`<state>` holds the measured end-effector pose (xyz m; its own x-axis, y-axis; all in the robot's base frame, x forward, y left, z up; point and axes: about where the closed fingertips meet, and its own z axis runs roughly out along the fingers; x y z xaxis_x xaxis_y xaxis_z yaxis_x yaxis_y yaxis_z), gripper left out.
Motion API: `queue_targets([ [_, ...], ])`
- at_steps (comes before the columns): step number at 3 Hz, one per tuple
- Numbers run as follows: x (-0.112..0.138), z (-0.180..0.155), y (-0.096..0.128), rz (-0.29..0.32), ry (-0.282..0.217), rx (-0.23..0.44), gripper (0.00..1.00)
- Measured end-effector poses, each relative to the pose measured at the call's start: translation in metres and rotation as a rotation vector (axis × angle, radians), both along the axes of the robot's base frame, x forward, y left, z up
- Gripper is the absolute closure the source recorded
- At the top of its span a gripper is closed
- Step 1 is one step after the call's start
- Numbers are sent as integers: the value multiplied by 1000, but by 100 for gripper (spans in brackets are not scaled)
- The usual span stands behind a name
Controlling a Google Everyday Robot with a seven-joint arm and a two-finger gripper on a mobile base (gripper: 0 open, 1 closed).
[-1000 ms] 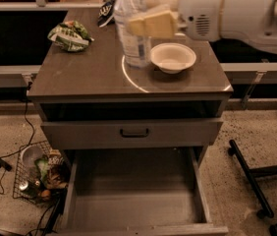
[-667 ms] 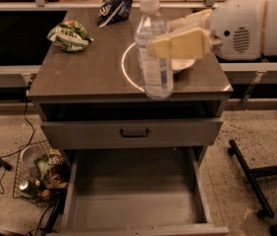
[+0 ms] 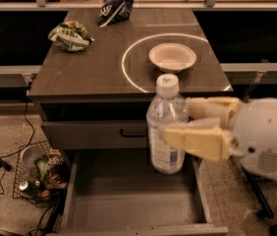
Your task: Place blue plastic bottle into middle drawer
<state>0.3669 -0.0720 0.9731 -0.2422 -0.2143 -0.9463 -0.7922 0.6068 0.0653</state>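
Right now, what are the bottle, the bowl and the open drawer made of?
The bottle: clear, shiny plastic, probably; you can see through it. The bowl: smooth and pale, plastic or ceramic, hard to tell. The drawer: dull grey metal, it seems, flat and bare inside. The hand grips the bottle above the drawer.

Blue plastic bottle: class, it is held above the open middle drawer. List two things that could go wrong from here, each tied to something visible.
1. The hand, right of the cabinet, grips the blue plastic bottle upright over the right side of the middle drawer; lowered straight, it might clip the right wall.
2. Released upright, the tall bottle may topple on the flat floor.
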Motion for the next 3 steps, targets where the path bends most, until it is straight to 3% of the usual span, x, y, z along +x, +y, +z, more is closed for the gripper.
queue_targets([
  [1,-17,-52,-2,-118,1,10,100],
  [2,-33,-84,-7,-135,9,-19,100],
  [3,-28,-76,-1,-126,-1,-18,100],
])
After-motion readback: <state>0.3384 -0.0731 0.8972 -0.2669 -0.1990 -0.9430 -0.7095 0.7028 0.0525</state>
